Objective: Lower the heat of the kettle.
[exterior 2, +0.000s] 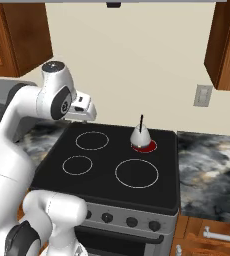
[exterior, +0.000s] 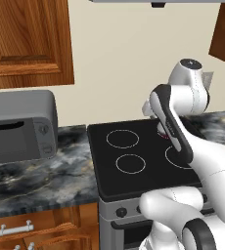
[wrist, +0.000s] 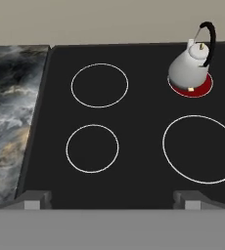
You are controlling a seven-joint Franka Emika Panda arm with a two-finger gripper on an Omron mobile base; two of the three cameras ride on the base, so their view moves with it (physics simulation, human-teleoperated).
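The kettle (wrist: 190, 68) is small, silvery-white, with a thin black arched handle. It stands upright on the rear right burner (wrist: 196, 89) of the black stovetop (wrist: 144, 122), and that burner glows red beneath it. From the right base view the kettle (exterior 2: 141, 136) sits near the back of the stove. My gripper (wrist: 112, 200) hangs high over the stove's front left part, well apart from the kettle. It is open, the fingertips (wrist: 33, 199) stand far apart, and nothing lies between them. The arm's hand (exterior 2: 83, 110) hovers short of the rear left burner.
Several dark knobs (exterior 2: 132, 221) line the stove's front panel below the cooktop. A grey microwave (exterior: 19, 127) stands on the marbled counter (exterior: 41, 176) left of the stove. More counter (exterior 2: 209, 170) lies to the right. Wooden cabinets (exterior: 29, 41) hang above.
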